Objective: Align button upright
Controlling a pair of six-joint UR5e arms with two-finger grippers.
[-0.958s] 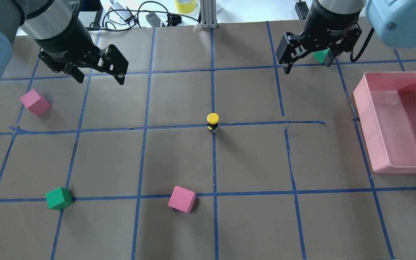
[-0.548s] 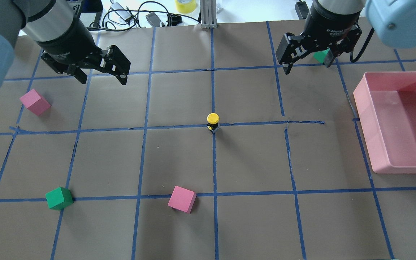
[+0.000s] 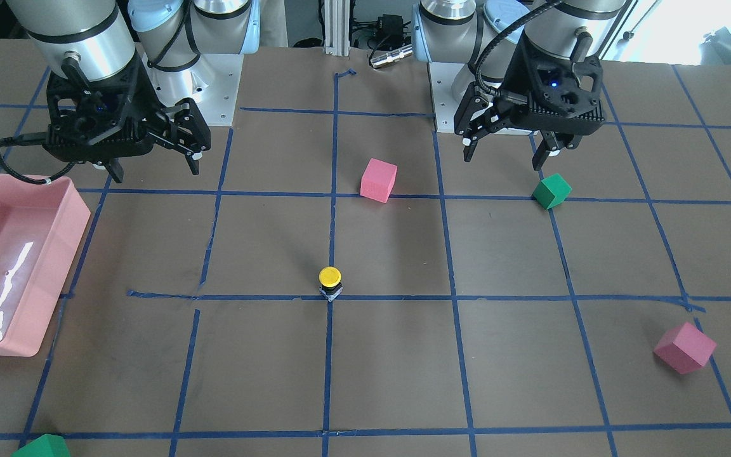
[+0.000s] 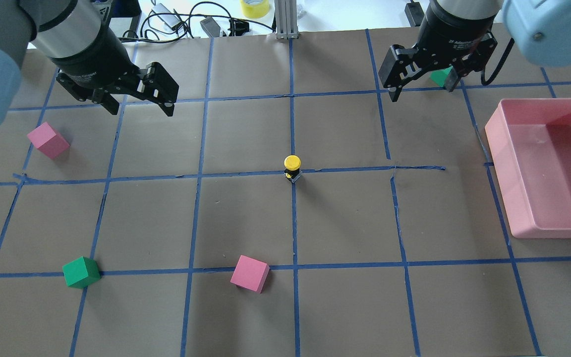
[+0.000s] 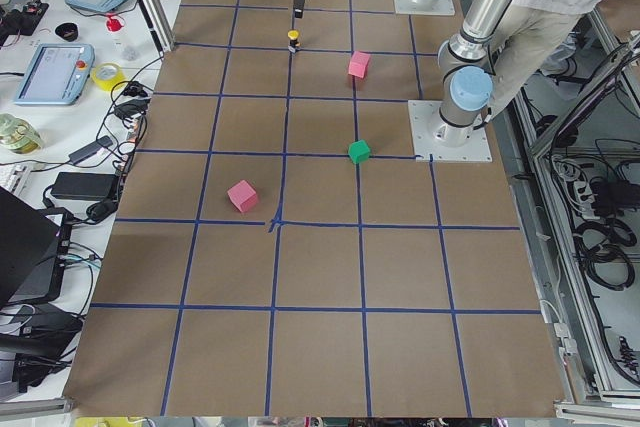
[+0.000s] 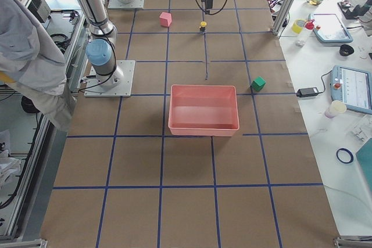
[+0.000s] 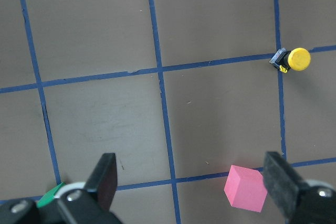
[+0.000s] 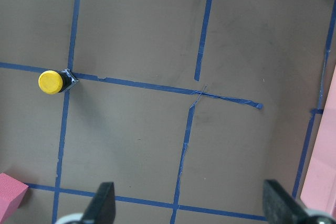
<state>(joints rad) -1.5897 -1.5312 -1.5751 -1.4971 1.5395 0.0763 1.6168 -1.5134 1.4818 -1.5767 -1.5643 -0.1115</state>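
The button (image 4: 292, 167) stands upright on its base at a blue tape crossing in the middle of the table, yellow cap on top. It also shows in the front view (image 3: 330, 282), the left wrist view (image 7: 291, 60) and the right wrist view (image 8: 55, 82). My left gripper (image 4: 139, 106) is open and empty, hanging above the table far to the button's left and beyond it. My right gripper (image 4: 422, 90) is open and empty, above the table far to the button's right and beyond it. Neither touches the button.
A pink tray (image 4: 558, 232) lies at the right edge. Pink cubes sit at the left (image 4: 48, 140) and front middle (image 4: 250, 273). A green cube (image 4: 81, 272) sits front left, another (image 4: 441, 76) under the right gripper. Cables and yellow tape lie beyond the far edge.
My left gripper has not moved and stays open. The right gripper and the button have not moved.
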